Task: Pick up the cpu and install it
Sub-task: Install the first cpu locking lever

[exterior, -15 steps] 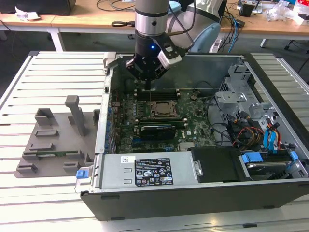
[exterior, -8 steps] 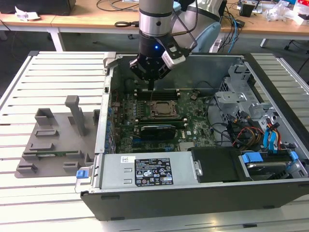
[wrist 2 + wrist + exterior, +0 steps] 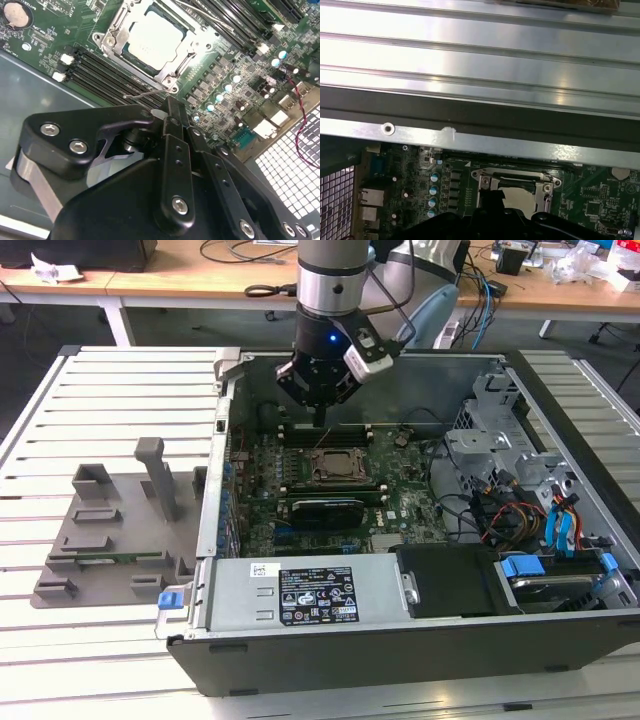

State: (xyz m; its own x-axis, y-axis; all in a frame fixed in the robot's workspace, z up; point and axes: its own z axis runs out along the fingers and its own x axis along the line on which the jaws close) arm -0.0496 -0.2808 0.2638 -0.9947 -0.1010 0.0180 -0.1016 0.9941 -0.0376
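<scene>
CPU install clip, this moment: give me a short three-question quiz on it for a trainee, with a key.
1. True or false: the cpu lies in its socket on the motherboard.
2. Pick one. In the exterior view, the grey fixture plate lies: A) inside the computer case; B) outside the case, on the exterior view's left; C) on the wooden desk.
3. Short answer: is the end effector holding the cpu?

Key: 1 true. 2 B. 3 no; it is over the board beside the socket, apart from the cpu.
</scene>
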